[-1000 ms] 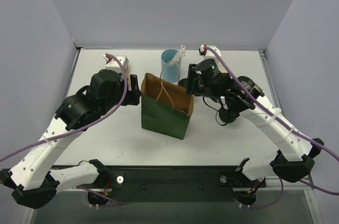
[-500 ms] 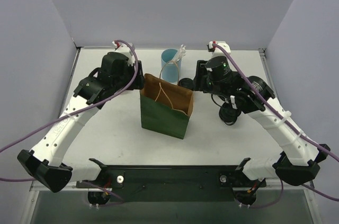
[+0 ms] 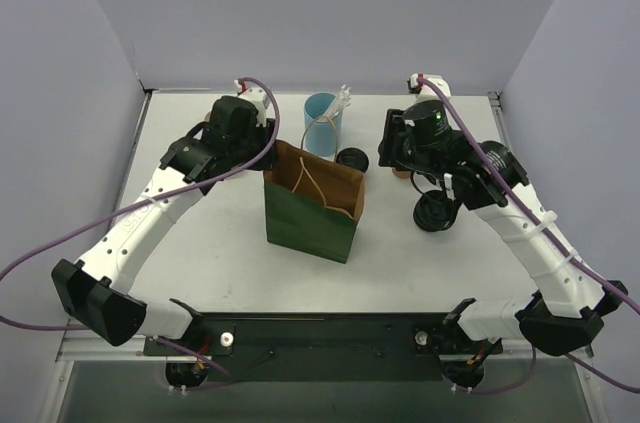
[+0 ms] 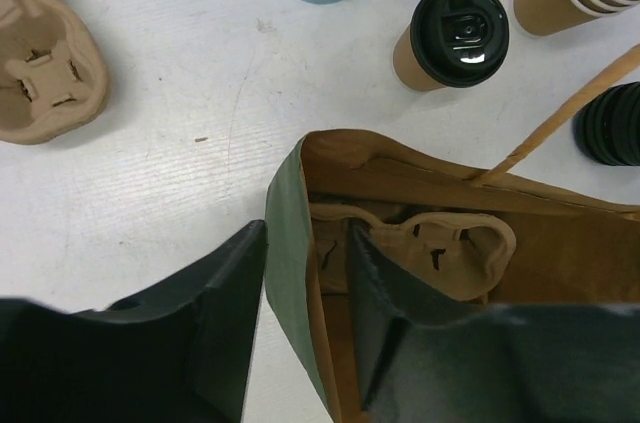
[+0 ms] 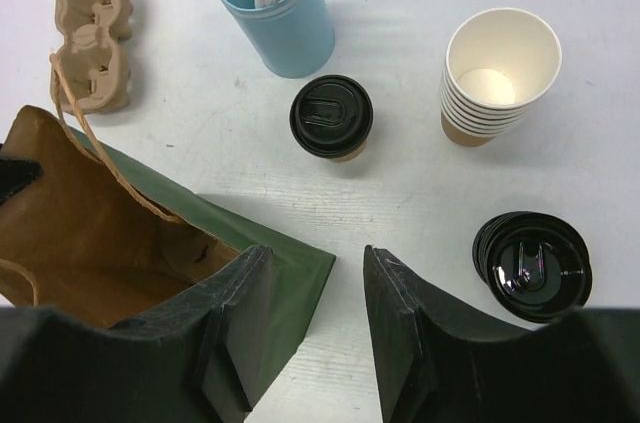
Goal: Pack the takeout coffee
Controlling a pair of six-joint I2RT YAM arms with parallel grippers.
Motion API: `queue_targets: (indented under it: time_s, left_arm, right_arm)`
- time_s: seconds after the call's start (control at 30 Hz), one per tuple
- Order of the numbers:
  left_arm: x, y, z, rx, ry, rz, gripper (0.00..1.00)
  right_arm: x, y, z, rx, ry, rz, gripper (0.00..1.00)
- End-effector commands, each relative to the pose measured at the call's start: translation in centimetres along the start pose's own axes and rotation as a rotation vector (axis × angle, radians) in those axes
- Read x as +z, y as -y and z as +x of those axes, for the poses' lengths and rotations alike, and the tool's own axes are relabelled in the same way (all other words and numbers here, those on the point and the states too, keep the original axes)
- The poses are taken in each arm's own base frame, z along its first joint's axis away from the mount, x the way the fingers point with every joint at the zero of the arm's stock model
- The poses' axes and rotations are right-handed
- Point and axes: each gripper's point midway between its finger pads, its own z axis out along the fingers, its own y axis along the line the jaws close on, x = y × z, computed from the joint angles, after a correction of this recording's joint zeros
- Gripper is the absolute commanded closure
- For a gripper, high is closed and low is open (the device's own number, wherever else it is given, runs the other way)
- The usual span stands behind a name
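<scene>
right hand (image 5: 315, 265): partly open, holding nothing, above a corner of the green bag (image 5: 235, 223). the takeout coffee (image 5: 331, 117) stands upright on the worktop (image 5: 420, 193) straight ahead of it, clear of both fingers. left hand (image 4: 305, 243): parted, one finger either side of the bag wall; the coffee stands ahead and to its right, outside the bag.

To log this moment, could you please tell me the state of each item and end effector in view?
green bag: upright, open.
takeout coffee: upright, lidded, outside the bag.
cup carrier: inside the bag.
paper cup stack: upright, nested, unlidded.
light-blue cup: upright, holding white sticks.
black lids: stacked on the table.
left end effector: open, straddling the bag's rim.
right end effector: open, empty.
</scene>
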Motion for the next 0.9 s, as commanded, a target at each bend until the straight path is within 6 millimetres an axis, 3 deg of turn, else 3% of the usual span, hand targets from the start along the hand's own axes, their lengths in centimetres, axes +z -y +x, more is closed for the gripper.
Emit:
queue_targets:
  time_s: [0.0,0.03,0.07,0.2,0.37,0.53,0.67,0.73,0.87]
  left_arm:
    - [-0.4,-0.3,-0.6,0.037,0.02,0.001,0.62]
    - [-0.3,-0.8,-0.4,0.036,0.019,-0.026,0.67]
    - [-0.6,-1.0,-0.5,0.036,0.028,-0.04,0.79]
    - [-1.2,-2.6,-0.6,0.047,0.039,-0.124,0.99]
    - [-1.7,-4.2,1.0,0.054,0.008,-0.197,1.0]
    - [-2.4,-4.5,1.6,0.02,0.026,-0.196,1.0]
    - [-3.2,-3.6,2.1,0.0,0.056,-0.12,1.0]
    - [-3.8,-3.0,2.3,-0.026,0.069,-0.077,1.0]
    - [-4.8,-2.5,2.6,-0.075,0.075,-0.044,1.0]
  right_arm:
    - [1.0,-0.2,-0.1,-0.009,-0.026,0.007,0.58]
    - [1.2,-0.2,-0.1,-0.014,-0.028,0.011,0.58]
    - [1.4,-0.2,-0.2,-0.016,-0.028,0.014,0.58]
    - [3.2,-0.3,0.1,-0.025,-0.052,0.037,0.58]
    - [5.4,-0.1,-0.4,-0.028,-0.051,0.074,0.58]
    - [9.8,0.3,0.4,-0.05,-0.089,0.067,0.54]
    - [14.5,-0.3,2.4,-0.088,-0.201,-0.036,0.44]
    - [15.9,-0.5,3.3,-0.119,-0.242,-0.054,0.33]
    - [18.9,-0.7,6.3,-0.168,-0.346,-0.096,0.32]
